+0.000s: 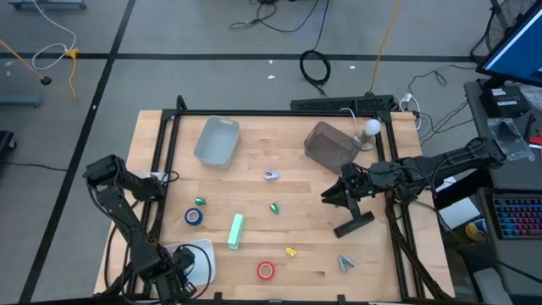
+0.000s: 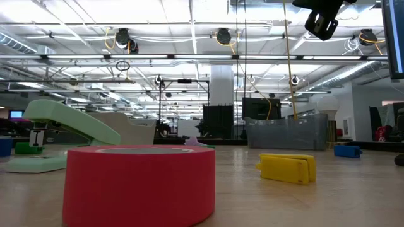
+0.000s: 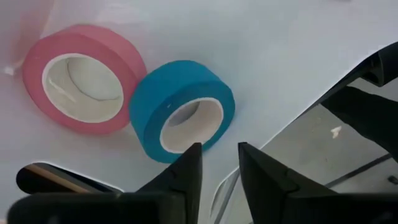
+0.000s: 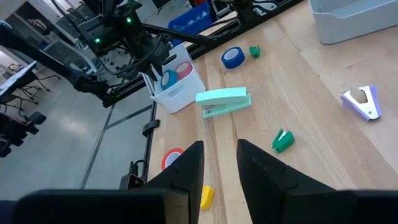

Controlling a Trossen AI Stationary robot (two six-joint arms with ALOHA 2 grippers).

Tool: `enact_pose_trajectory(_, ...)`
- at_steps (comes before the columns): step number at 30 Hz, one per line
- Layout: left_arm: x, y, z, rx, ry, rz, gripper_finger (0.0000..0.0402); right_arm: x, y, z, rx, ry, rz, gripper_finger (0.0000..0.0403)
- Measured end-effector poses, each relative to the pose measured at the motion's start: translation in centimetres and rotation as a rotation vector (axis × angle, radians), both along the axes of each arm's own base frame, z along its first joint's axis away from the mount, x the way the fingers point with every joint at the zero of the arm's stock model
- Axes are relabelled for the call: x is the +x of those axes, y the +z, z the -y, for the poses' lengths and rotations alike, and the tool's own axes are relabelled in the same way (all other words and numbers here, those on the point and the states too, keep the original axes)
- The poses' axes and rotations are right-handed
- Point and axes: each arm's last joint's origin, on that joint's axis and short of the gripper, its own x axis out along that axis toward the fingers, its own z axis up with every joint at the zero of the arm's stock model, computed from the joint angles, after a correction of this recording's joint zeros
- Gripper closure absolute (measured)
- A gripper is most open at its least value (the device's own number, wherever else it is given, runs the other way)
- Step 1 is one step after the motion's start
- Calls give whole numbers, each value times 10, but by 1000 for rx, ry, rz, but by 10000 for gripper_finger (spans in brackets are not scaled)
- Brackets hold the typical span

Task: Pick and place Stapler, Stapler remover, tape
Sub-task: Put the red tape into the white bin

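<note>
Two tape rolls (image 3: 180, 111) lie inside the white bin (image 4: 177, 93).

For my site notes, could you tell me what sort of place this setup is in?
Probably a robotics lab or workshop in a large industrial hall: a wooden table in a black frame on taped concrete floor, cables trailing across it, and exposed ceiling pipes overhead.

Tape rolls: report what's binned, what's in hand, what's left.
Done: a pink-red tape roll and a blue tape roll lie in the white bin. In hand: nothing; the left hand hovers over them. Left: red roll, blue roll, mint-green stapler, lilac staple remover.
</note>
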Motion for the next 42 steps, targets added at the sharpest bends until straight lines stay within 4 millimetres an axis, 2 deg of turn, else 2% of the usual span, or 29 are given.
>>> enact_pose_trajectory(5,0,1,0,0,40,-10,288,0,0,0,0,0,0,314)
enact_pose_trajectory(9,0,9,-4,-15,111,-6,287,0,0,0,-1,1,0,314)
enact_pose_trajectory(14,3,30,-15,-20,204,138,287,0,0,0,-2,2,0,314)
enact_pose_trajectory(18,12,52,-33,-29,296,306,287,0,0,0,-2,2,0,314)
enact_pose_trajectory(24,58,72,-60,-40,245,616,287,0,0,0,-15,7,2,314)
enact_pose_trajectory(30,108,76,-91,-11,98,821,287,0,-1,0,-20,9,-6,314)
enact_pose_trajectory(33,126,73,-105,-4,36,855,287,-1,-2,0,-33,13,-16,314)
enact_pose_trajectory(36,138,60,-115,-7,-5,810,287,-1,-2,0,-36,15,-15,314)
enact_pose_trajectory(42,163,46,-119,-100,-39,760,287,-1,-2,0,-55,22,-14,314)
